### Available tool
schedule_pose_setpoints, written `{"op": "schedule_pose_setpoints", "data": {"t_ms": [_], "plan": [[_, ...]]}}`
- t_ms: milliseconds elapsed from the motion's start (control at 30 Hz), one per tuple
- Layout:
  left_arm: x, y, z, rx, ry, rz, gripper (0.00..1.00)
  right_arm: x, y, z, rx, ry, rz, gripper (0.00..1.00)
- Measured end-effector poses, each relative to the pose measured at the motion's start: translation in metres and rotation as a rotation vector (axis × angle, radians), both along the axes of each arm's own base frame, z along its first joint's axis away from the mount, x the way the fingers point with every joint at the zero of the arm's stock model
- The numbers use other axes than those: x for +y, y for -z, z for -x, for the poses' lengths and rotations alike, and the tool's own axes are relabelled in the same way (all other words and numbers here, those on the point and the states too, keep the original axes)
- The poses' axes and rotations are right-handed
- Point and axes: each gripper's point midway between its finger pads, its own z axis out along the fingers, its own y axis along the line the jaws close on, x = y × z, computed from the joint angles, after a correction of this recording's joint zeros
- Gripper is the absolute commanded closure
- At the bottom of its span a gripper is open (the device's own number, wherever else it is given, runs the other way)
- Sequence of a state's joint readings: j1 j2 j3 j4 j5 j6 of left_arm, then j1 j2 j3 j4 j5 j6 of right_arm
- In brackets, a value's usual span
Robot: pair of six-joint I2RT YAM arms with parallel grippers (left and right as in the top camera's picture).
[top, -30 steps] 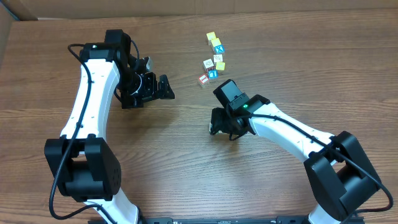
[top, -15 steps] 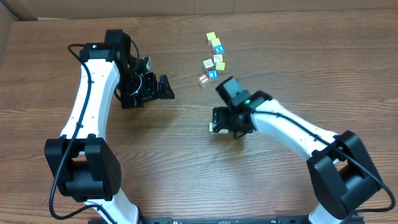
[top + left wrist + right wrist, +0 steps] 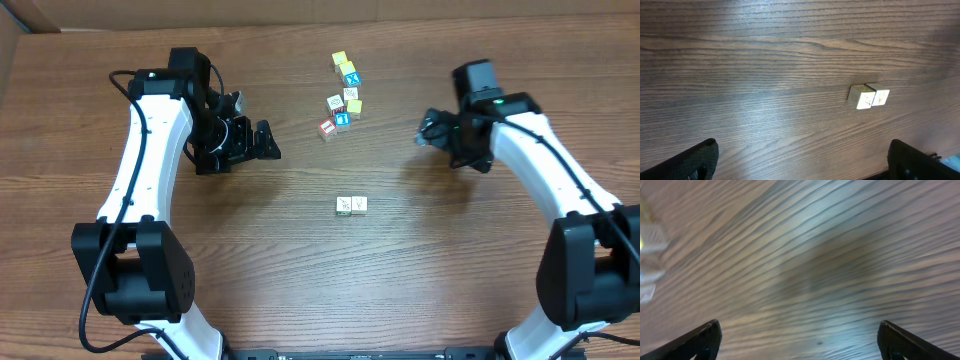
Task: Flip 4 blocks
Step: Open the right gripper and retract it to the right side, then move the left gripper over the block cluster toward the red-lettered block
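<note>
Centrally 2 blocks (image 3: pixel 345 205) touching; approx 8 cubes (image 3: pixel 351 94) beyond.

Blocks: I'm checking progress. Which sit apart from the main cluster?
The two touching cream blocks at mid-table, side by side; all others bunch in the cluster farther back.

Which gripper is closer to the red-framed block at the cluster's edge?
Left. The left gripper is close, left of the red-framed block; the right gripper is farther off, right of the cluster.
</note>
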State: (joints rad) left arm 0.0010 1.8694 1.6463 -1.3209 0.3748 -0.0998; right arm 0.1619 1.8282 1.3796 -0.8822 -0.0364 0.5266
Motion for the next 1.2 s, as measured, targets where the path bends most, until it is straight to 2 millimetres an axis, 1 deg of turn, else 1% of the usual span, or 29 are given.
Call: {"op": "schedule_pose_setpoints", "data": {"t_ms": [133, 167, 233, 300, 400, 633, 700, 733, 767, 800, 900, 1000, 1100, 1200], "plan": [[0.0, 0.0, 0.0, -0.002, 0.0, 0.0, 0.0, -0.021, 0.0, -0.004, -0.001, 0.052, 0.001, 0.0], [0.0, 0.0, -0.003, -0.012, 0.0, 0.0, 0.0, -0.024, 0.0, -0.004, -0.001, 0.057, 0.001, 0.0], [0.0, -0.001, -0.014, -0.061, 0.0, 0.0, 0.0, -0.028, 0.0, -0.004, 0.0, 0.068, 0.001, 0.0], [0.0, -0.002, -0.025, -0.109, -0.001, 0.0, 0.0, -0.03, 0.0, -0.004, 0.0, 0.071, 0.001, 0.0], [0.0, -0.003, -0.031, -0.12, -0.032, 0.004, 0.0, -0.03, 0.0, -0.005, 0.0, 0.072, 0.001, 0.0], [-0.004, -0.004, -0.033, -0.104, -0.092, 0.015, 0.0, -0.03, 0.0, -0.005, 0.0, 0.072, 0.001, 0.0], [-0.008, -0.004, -0.032, -0.103, -0.085, 0.019, 0.01, -0.03, 0.0, -0.005, -0.001, 0.072, 0.001, 0.0], [-0.01, -0.004, -0.032, -0.101, -0.083, 0.021, 0.09, -0.03, 0.0, -0.005, 0.0, 0.072, 0.001, 0.0], [-0.013, -0.004, -0.031, -0.096, -0.089, 0.025, 0.14, -0.03, 0.0, -0.005, 0.0, 0.072, 0.001, 0.0], [-0.014, -0.004, -0.031, -0.093, -0.092, 0.028, 0.16, -0.03, 0.0, -0.004, 0.0, 0.072, 0.001, 0.0], [-0.021, -0.004, -0.03, -0.09, -0.082, 0.029, 0.16, -0.03, 0.0, -0.005, -0.001, 0.072, 0.001, 0.0], [-0.032, -0.002, -0.027, -0.083, -0.067, 0.004, 0.15, -0.03, 0.0, -0.004, 0.0, 0.072, 0.001, 0.0], [-0.05, 0.0, -0.021, -0.083, -0.035, -0.047, 0.17, -0.03, 0.0, -0.005, 0.0, 0.072, 0.001, 0.0], [-0.068, -0.005, -0.021, -0.115, 0.007, -0.104, 0.2, -0.03, 0.0, -0.005, -0.001, 0.072, 0.001, 0.0]]}}
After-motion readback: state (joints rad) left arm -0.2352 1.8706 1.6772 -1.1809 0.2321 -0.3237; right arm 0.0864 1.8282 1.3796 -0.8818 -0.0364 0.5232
